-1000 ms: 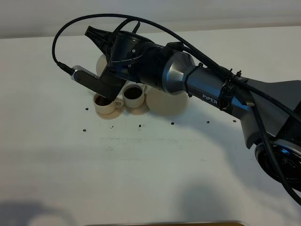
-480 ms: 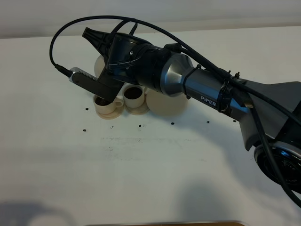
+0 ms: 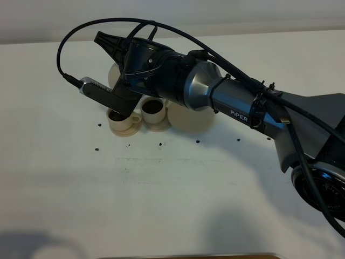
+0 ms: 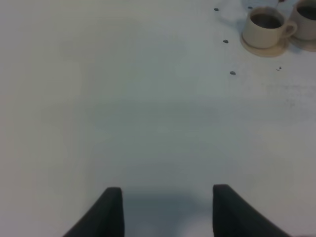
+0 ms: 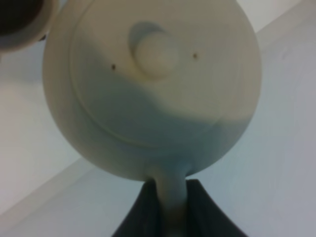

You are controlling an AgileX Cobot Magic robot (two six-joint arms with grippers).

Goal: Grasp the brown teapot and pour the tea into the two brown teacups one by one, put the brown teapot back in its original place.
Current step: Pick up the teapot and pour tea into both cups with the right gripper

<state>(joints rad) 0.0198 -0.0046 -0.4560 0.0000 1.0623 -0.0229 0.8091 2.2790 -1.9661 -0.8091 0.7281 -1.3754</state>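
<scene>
The brown teapot [image 3: 114,75] hangs tilted above the left of the two brown teacups [image 3: 119,120], mostly hidden behind the right arm's wrist. In the right wrist view the teapot [image 5: 148,98] fills the frame, lid and knob towards me, with my right gripper [image 5: 168,200] shut on its loop handle. A cup rim with dark tea [image 5: 17,19] shows beside it. The second teacup [image 3: 153,110] holds dark tea on its saucer. The wide saucer, the original place [image 3: 190,120], lies bare to its right. My left gripper [image 4: 165,210] hovers open over bare table, far from the teacup [image 4: 265,27].
Dark specks [image 3: 160,144] are scattered on the white table around the cups. The right arm [image 3: 242,105] stretches from the right edge across the middle of the table. A pale wooden edge [image 3: 188,257] shows at the bottom of the exterior view.
The right arm with the teapot has shifted slightly left and down over the left cup, then held still. Cups and saucers have not moved.
</scene>
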